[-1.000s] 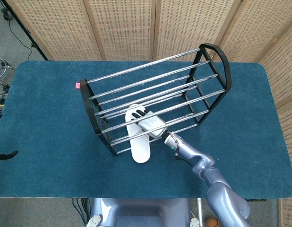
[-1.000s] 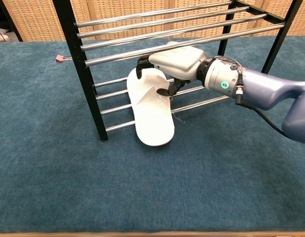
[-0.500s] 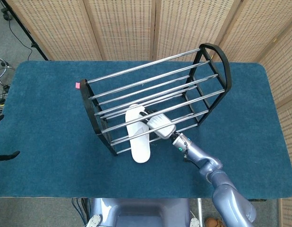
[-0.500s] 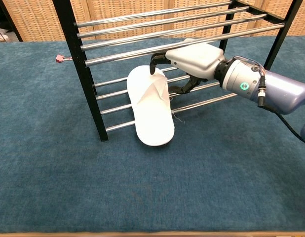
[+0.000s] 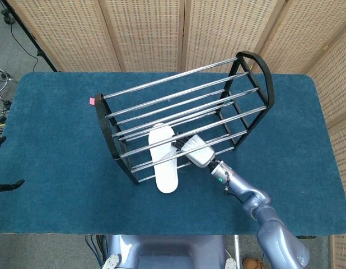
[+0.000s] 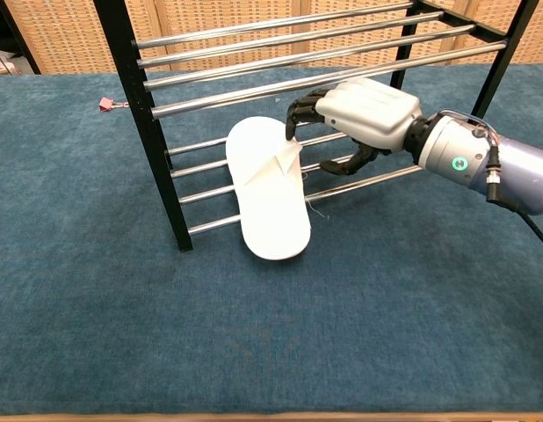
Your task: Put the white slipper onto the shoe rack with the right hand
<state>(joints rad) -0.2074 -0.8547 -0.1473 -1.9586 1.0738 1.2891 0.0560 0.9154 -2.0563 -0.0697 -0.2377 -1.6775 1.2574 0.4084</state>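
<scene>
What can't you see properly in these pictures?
- Left hand: only its fingers show, at the head view's left edge.
- Right hand fingertips: in the chest view they curl behind the white slipper strap; touching or not is unclear.
- Shoe rack top: cut off by the chest view's upper edge.
- Pink tag: too small to identify.

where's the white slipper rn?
In the chest view, the white slipper lies across the lower rails of the shoe rack near its left post, heel overhanging the front rail, right hand just right of it.

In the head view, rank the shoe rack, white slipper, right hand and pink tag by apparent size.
1. shoe rack
2. white slipper
3. right hand, clearly smaller than the slipper
4. pink tag
</scene>
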